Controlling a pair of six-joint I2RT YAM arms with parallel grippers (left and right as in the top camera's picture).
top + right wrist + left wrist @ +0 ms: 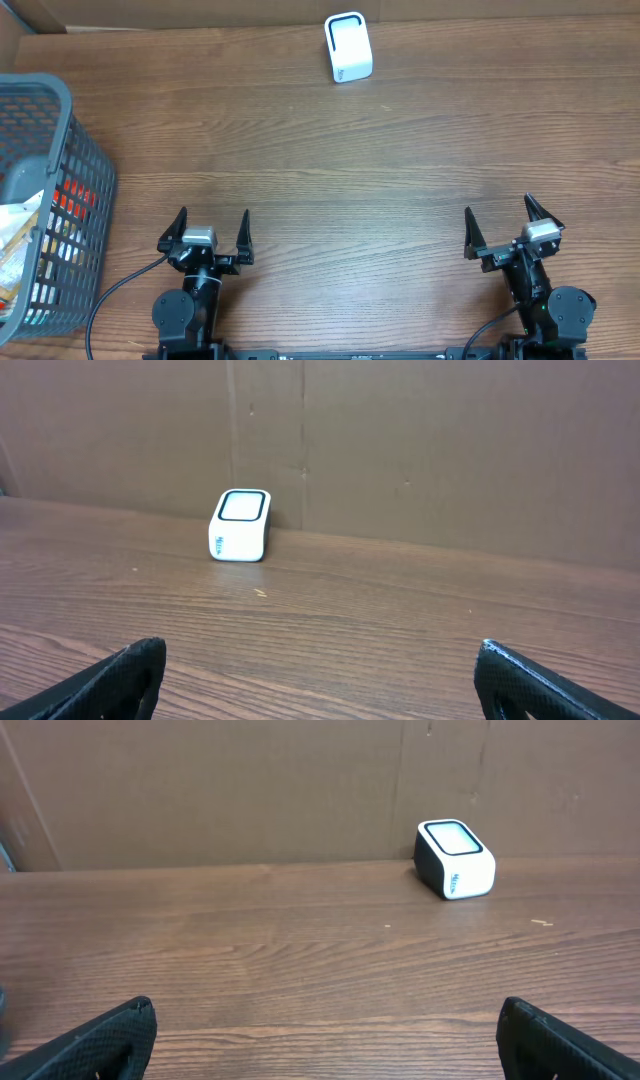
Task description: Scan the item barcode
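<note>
A small white barcode scanner with a dark-rimmed window stands at the far edge of the wooden table; it also shows in the left wrist view and the right wrist view. Packaged items lie in a grey basket at the left; I cannot tell which is the item. My left gripper rests open near the front edge, with nothing between its fingers. My right gripper stands open and empty at the front right. Both are far from the scanner.
A brown cardboard wall runs along the back of the table behind the scanner. The basket takes up the left edge. Bare wood lies between the grippers and the scanner.
</note>
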